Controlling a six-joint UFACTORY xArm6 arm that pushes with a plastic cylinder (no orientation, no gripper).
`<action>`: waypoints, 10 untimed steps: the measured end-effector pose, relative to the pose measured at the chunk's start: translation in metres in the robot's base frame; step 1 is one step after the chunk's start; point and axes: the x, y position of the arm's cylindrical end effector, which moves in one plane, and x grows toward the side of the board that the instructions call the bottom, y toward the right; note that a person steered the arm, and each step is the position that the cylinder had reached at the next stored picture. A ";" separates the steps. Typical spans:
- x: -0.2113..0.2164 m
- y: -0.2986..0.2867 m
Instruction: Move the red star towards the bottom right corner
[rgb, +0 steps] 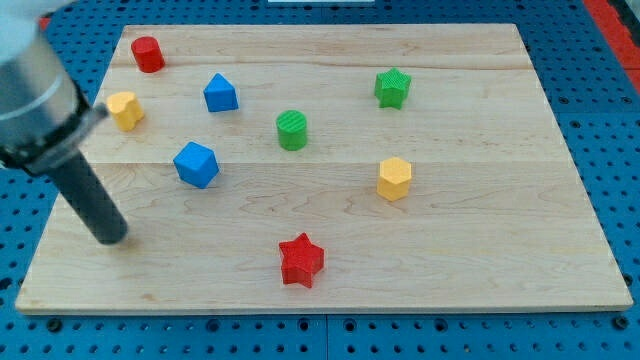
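Table (480, 250), wooden, carries eight blocks; my tip (112, 238) rests near its left edge, a bare rod with no gripper to open or clench, standing well left of the red star (302, 260), presumably to push it rightward along the bottom edge. Blocks relative to my tip: blue cube (196, 164) up-right and nearest, yellow block (125, 110) above, red cylinder (147, 54) farther above, blue triangular block (220, 93), green cylinder (292, 130), yellow hexagon (394, 178) and green star (393, 88) to the right. Nothing stands between tip, star and the bottom right corner.
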 end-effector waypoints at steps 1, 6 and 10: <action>0.008 0.052; 0.033 0.184; 0.016 0.156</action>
